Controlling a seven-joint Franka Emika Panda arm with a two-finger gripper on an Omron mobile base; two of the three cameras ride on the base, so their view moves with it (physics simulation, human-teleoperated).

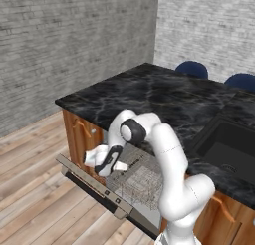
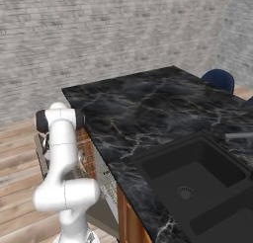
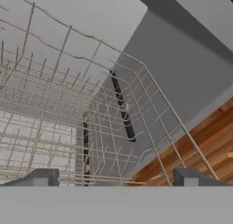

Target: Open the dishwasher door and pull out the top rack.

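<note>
The dishwasher door (image 1: 94, 182) hangs open, tilted only partway down, with its button strip along the front edge. Over it stands the top rack (image 1: 139, 177), a silver wire basket drawn out from under the counter. My gripper (image 1: 103, 170) hovers at the rack's left front corner, above the door. In the hand view the gripper (image 3: 116, 177) is open, its two fingertips wide apart, and the rack's wire grid (image 3: 91, 114) spreads just beyond them against the dishwasher's grey inner wall (image 3: 182, 86). Nothing is held. In the right base view the arm hides most of the rack.
A black marble counter (image 1: 149, 94) runs above the dishwasher, with a black sink (image 2: 192, 178) to the right. An orange-brown cabinet (image 1: 79, 134) flanks the dishwasher on the left. Two blue chairs (image 1: 191, 68) stand behind the counter. Wooden floor (image 1: 35, 189) lies to the left.
</note>
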